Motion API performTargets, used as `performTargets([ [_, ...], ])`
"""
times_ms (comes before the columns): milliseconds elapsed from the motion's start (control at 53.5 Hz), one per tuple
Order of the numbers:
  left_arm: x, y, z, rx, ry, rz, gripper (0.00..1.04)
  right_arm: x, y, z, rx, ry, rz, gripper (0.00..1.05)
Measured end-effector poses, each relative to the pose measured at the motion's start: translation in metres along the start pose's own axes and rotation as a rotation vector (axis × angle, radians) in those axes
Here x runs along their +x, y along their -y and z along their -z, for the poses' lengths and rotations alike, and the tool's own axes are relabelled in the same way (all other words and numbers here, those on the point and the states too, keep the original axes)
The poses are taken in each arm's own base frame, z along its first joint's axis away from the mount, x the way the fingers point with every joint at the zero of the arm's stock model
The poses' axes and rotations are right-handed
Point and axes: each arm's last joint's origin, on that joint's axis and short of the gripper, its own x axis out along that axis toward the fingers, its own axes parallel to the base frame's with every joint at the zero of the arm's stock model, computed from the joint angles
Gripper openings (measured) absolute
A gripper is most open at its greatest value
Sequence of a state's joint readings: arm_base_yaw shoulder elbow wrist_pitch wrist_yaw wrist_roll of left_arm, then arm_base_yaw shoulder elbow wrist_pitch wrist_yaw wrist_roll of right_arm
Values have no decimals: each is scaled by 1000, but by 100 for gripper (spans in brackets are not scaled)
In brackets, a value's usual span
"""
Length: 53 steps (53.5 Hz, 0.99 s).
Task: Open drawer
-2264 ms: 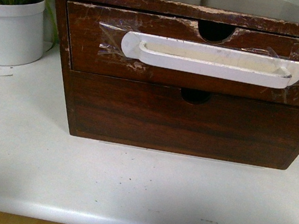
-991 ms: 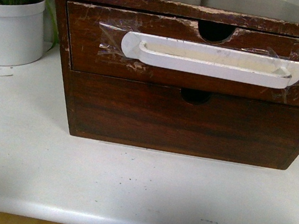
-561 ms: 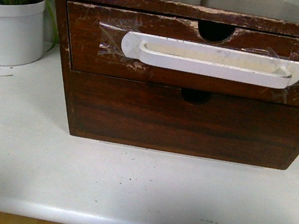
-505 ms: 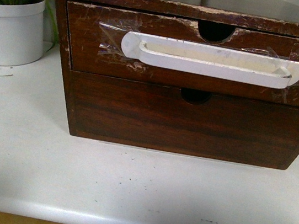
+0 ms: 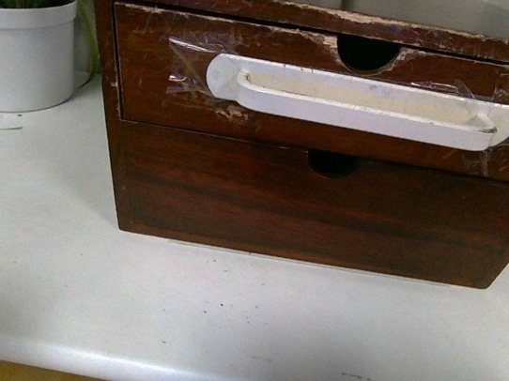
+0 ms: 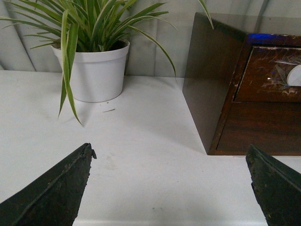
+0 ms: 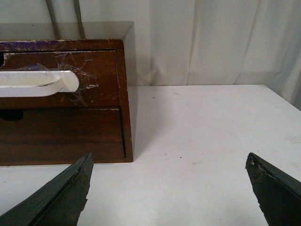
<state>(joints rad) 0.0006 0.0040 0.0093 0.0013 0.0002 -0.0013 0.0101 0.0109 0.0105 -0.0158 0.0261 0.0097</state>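
Note:
The drawer [image 5: 156, 82] is the upper front of a dark wooden chest, scratched, with a long white handle [image 5: 361, 104] held by clear tape and a half-round notch [image 5: 368, 55] in its top edge. It is closed flush. It also shows in the left wrist view [image 6: 268, 70] and in the right wrist view [image 7: 101, 77]. My left gripper [image 6: 169, 155] is open and empty over the white table, left of the chest. My right gripper [image 7: 169, 162] is open and empty over the table, right of the chest. Neither gripper shows in the front view.
Below it is a plain dark drawer front [image 5: 318, 209] without a handle. A white pot with a green plant [image 5: 19, 44] stands left of the chest, also in the left wrist view [image 6: 96, 68]. The white table [image 5: 218, 318] ends at a front edge. A white curtain [image 7: 211, 42] hangs behind.

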Motion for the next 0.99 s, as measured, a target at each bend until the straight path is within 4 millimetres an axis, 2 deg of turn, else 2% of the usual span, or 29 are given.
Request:
performTargets([
  [75,0,0,1,-25,-45,-23,98,0,-1,1,33,-128,96,96],
  [168,1,-2,3,-142,-236,-26,98,1,-3,4,37,-224,113,96],
  [262,2,-2,-4,-170,-259,19,98,2,-5,-4,26,-241,82,96],
  [374,4,0,-21,-153,-244,101,98,4,-8,-24,-20,-247,-5,96],
  [468,10,4,-35,-70,-250,226,98,9,-10,-44,-95,-271,-91,96],
  [823,55,12,-87,480,-302,659,98,40,-9,-119,-455,-332,-364,96],
  [991,73,17,-105,624,-311,826,98,52,-10,-139,-536,-379,-471,96],
])
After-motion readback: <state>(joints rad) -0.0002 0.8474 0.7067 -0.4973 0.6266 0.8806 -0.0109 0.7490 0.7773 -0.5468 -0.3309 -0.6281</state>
